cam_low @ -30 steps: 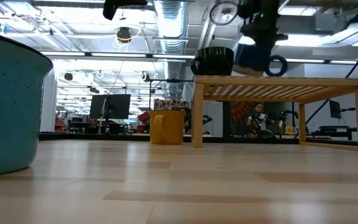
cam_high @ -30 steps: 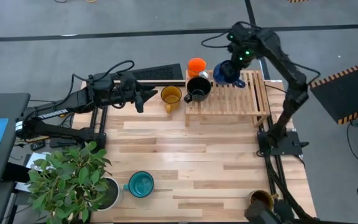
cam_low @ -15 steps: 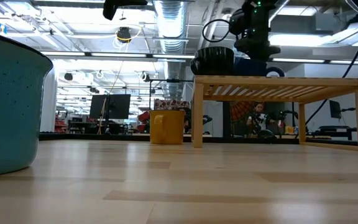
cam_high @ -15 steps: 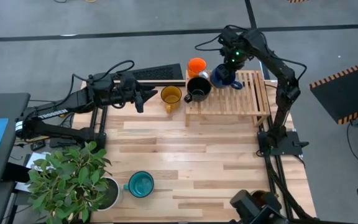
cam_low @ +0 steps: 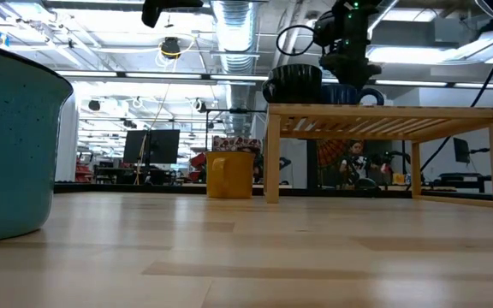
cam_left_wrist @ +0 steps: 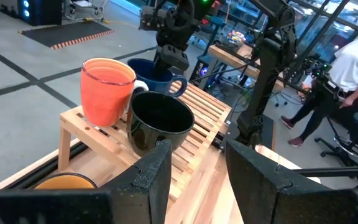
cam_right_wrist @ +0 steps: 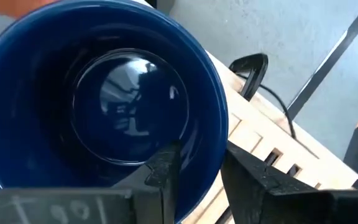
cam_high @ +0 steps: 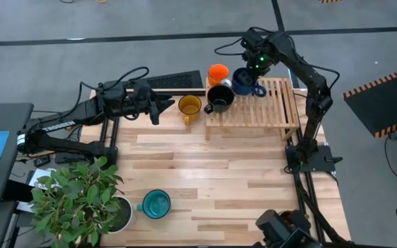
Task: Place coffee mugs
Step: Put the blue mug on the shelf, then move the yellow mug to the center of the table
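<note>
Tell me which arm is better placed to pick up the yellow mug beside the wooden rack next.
Probably the left. Its hand is partly open, empty and held high to one side of the yellow mug on the table. The right hand is over the wooden rack, one finger inside the dark blue mug, letting go of its rim.

Even, bright overhead light fills the scene. In the low view, ceiling lamps point(cam_low: 229, 21) glare white at upper centre, and the near teal mug point(cam_low: 11, 141) at left is softly blurred. The blue mug point(cam_right_wrist: 98, 99) shows glossy reflections inside. Shadows are faint.
</note>
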Controlling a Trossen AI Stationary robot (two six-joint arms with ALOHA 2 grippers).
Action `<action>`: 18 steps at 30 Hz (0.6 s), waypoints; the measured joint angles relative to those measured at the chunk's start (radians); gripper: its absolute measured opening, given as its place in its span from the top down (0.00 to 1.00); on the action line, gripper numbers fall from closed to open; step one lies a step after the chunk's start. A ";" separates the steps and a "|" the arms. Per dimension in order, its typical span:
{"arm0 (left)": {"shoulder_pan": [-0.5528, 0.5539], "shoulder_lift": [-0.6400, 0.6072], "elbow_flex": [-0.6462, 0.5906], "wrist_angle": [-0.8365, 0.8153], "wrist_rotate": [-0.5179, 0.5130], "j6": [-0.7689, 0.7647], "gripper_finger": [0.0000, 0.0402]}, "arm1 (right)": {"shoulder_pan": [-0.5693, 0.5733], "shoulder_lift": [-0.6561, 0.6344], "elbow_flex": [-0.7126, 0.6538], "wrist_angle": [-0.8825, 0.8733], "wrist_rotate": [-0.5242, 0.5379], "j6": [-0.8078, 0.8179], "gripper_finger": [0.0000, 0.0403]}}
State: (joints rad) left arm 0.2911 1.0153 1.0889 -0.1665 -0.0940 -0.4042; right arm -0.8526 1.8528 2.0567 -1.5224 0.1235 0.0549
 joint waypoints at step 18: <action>0.000 0.000 0.000 0.000 -0.018 0.010 0.66 | -0.092 -0.299 -0.076 0.134 -0.142 -0.022 0.65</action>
State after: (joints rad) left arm 0.2909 1.0153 1.0890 -0.1670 -0.1116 -0.3940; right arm -0.9449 1.5536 1.9807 -1.3885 -0.0187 0.0332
